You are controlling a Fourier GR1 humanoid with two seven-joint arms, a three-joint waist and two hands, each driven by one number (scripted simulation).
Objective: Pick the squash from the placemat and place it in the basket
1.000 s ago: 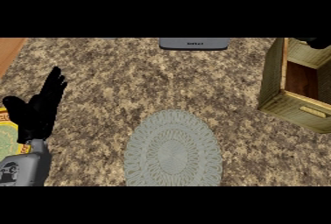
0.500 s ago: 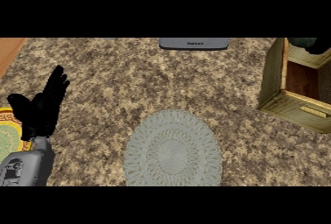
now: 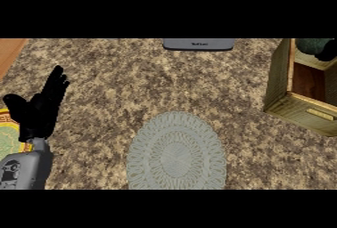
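Spreading across the whole view, the speckled brown granite counter carries a pale grey oval woven placemat at its lower middle with nothing on it, an open wooden slatted basket at the right edge, and a flat grey device at the top edge whose small black label is too small to read. A dark green rounded thing, likely the squash, shows at the basket's top corner beside a black shape that may be the right hand, its fingers not discernible. The left hand rests near the left edge, fingers straight and upward, holding nothing, partly over a yellow-rimmed patterned plate
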